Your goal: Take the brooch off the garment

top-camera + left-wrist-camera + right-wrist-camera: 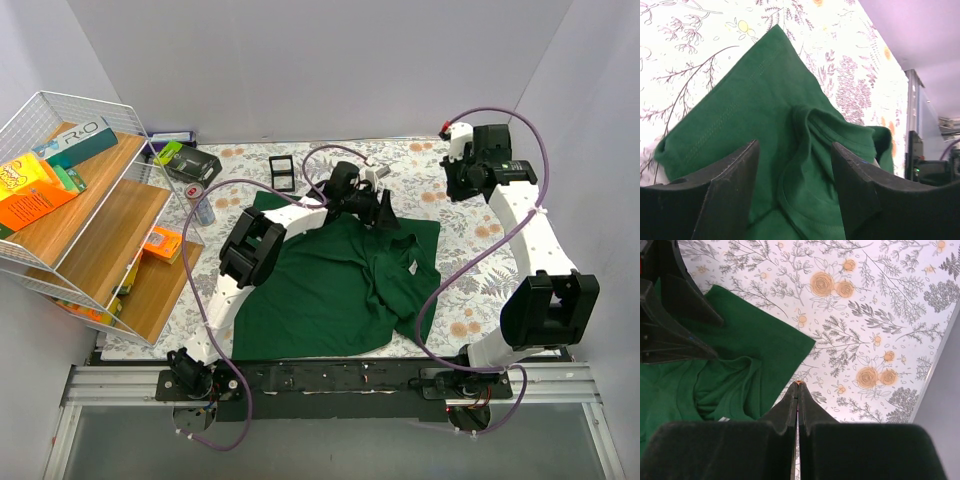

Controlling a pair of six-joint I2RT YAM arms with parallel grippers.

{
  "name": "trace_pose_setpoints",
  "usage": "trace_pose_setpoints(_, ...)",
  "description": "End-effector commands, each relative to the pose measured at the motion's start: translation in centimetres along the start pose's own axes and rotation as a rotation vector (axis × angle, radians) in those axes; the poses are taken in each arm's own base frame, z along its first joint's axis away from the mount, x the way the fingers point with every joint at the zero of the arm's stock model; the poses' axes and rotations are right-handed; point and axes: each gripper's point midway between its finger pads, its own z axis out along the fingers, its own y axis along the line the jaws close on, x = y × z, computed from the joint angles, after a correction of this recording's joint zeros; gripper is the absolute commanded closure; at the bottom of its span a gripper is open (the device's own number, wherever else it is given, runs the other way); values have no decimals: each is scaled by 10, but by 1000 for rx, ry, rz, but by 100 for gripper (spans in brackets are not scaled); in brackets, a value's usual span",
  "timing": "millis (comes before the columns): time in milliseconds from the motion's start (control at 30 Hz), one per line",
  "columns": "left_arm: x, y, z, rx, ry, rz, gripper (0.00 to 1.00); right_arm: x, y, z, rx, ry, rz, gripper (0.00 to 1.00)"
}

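Note:
The dark green T-shirt [330,290] lies crumpled on the flowered tablecloth, its collar [805,165] bunched up. My left gripper [795,200] is open, its two black fingers standing just above the collar folds with only cloth between them; it is over the shirt's upper edge in the top view [385,212] and also shows in the right wrist view [670,325]. My right gripper [798,390] is shut and held above the tablecloth to the right of the shirt. A tiny orange bit, the brooch [798,383], shows pinched at its tips. In the top view the right gripper [460,183] is at the back right.
A white wire shelf [70,215] with boxes stands at the left. A can [203,208], a black box [190,163] and black frames [283,172] lie at the back. The table's right edge [935,365] is near the right gripper.

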Motion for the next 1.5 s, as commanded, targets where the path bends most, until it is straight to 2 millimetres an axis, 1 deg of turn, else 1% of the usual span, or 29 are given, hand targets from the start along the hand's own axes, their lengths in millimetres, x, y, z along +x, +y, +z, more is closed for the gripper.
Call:
trace_pose_setpoints(0, 11, 5, 17, -39, 41, 77, 43, -2, -21, -11, 51, -50, 7, 99)
trace_pose_setpoints(33, 16, 3, 18, -27, 53, 71, 43, 0, -29, -13, 64, -51, 19, 99)
trace_pose_setpoints(100, 21, -3, 17, -8, 67, 57, 40, -1, -30, -13, 64, -59, 18, 99)
trace_pose_setpoints(133, 23, -7, 17, 14, 73, 59, 39, 2, -44, -16, 89, -60, 44, 99)
trace_pose_setpoints(200, 26, -11, 17, 10, 81, 77, 38, 4, -49, -16, 95, -61, 46, 99)
trace_pose_setpoints(300, 31, -6, 19, -28, 94, 106, 42, 4, -50, -16, 97, -66, 49, 99)
trace_pose_setpoints(400, 29, -2, 21, -70, 96, 153, 55, 4, -50, -19, 99, -75, 56, 99)
trace_pose_setpoints(433, 29, -3, 21, -75, 103, 164, 65, 2, -51, -20, 103, -85, 54, 99)
trace_pose_setpoints(467, 28, -4, 21, -78, 104, 198, 71, 1, -51, -21, 105, -91, 54, 99)
trace_pose_setpoints(533, 21, -11, 18, -80, 97, 220, 86, 2, -51, -23, 114, -95, 53, 99)
trace_pose_setpoints(567, 18, -15, 17, -74, 93, 235, 98, 1, -52, -24, 117, -99, 52, 99)
trace_pose_setpoints(667, -7, -48, 8, -7, 55, 264, 100, -3, -55, -30, 140, -117, 45, 99)
trace_pose_setpoints(700, -17, -63, 3, 28, 39, 251, 100, -3, -57, -32, 150, -120, 43, 99)
trace_pose_setpoints(733, -30, -93, -5, 116, 14, 281, 100, -5, -59, -35, 160, -129, 39, 99)
trace_pose_setpoints(833, -45, -135, -19, 209, -14, 265, 100, -8, -64, -42, 194, -148, 34, 99)
trace_pose_setpoints(867, -53, -153, -27, 225, -30, 278, 100, -8, -64, -43, 198, -151, 29, 99)
trace_pose_setpoints(967, -63, -172, -39, 242, -63, 304, 100, -9, -68, -48, 221, -156, 33, 99)
trace_pose_setpoints(1000, -70, -185, -49, 249, -79, 327, 100, -9, -67, -51, 223, -156, 33, 99)
trace_pose_setpoints(1067, -65, -189, -55, 250, -69, 346, 100, -8, -68, -57, 238, -162, 33, 99)
trace_pose_setpoints(1100, -69, -200, -65, 258, -80, 362, 100, -8, -68, -59, 240, -164, 33, 99)
trace_pose_setpoints(1133, -54, -193, -66, 242, -41, 334, 100, -8, -66, -63, 241, -172, 33, 99)
trace_pose_setpoints(1200, -52, -203, -78, 245, -42, 421, 100, -7, -65, -66, 242, -176, 40, 99)
trace_pose_setpoints(1233, -45, -197, -83, 201, -3, 446, 100, -6, -64, -69, 242, -179, 41, 99)
trace_pose_setpoints(1267, -52, -189, -88, 155, -13, 658, 100, -6, -63, -69, 243, -182, 41, 99)
trace_pose_setpoints(1300, -50, -176, -92, 87, 6, 724, 100, -5, -63, -69, 243, -180, 41, 99)
trace_pose_setpoints(1333, -48, -182, -108, 64, 17, 811, 100, -4, -62, -70, 240, -181, 42, 99)
trace_pose_setpoints(1367, -23, -166, -111, 51, 69, 884, 100, -4, -60, -70, 230, -182, 43, 99)
trace_pose_setpoints(1433, -8, -177, -121, 27, 78, 974, 100, -6, -58, -71, 222, -186, 42, 99)
trace_pose_setpoints(1467, 33, -181, -108, 48, 141, 966, 100, -6, -58, -71, 224, -188, 37, 99)
